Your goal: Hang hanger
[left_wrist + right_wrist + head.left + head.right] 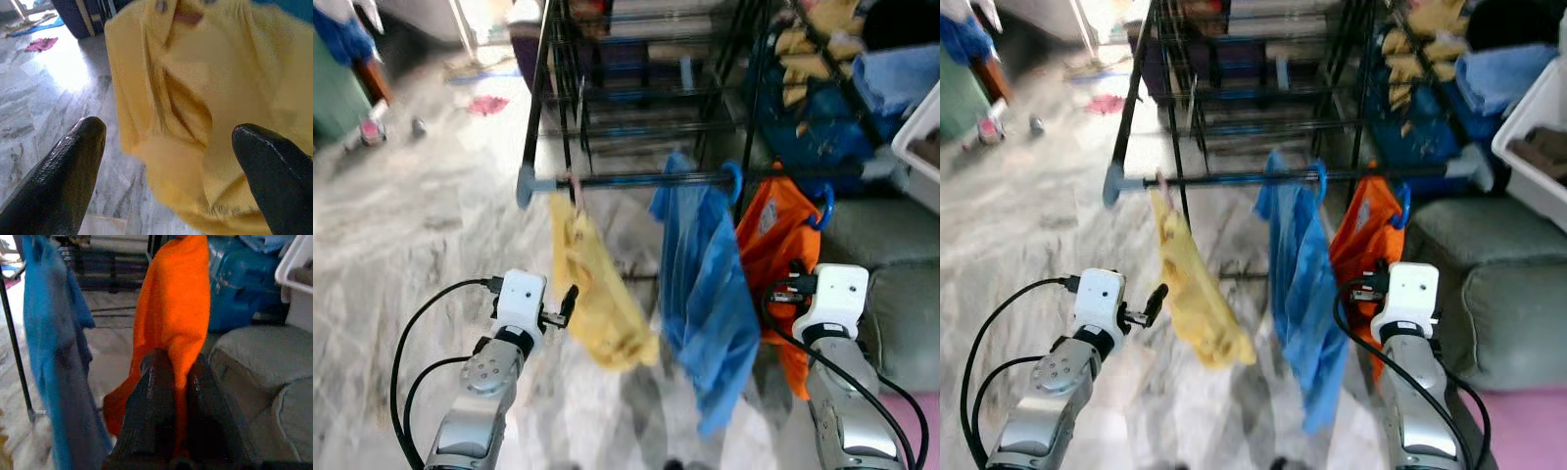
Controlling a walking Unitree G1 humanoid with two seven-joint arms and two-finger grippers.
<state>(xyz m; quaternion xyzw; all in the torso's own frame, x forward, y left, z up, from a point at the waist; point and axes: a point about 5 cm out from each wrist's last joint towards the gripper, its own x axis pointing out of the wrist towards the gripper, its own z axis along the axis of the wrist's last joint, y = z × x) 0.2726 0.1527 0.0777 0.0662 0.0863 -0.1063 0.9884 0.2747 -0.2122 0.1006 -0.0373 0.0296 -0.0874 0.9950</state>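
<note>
Now two garments hang on the black rail [705, 180] of the drying rack: a yellow one [592, 294] near the rail's left end and a blue one [705, 284] in the middle; an orange one [773, 235] is to the right, its blue hanger hook [824, 208] free of the rail. The left gripper [168, 147] has its fingers wide apart, w/ the yellow cloth just in front, not touched. The right gripper [178, 396] has its fingers almost together, pinching the orange cloth. I judge the hanging not yet done: the orange one has still to go on the rail. To do it well: see that each hook sits fully over the rail, release w/o tugging the cloth, then draw the arms back straight, so no finger catches a hem and pulls a hanger off.
</note>
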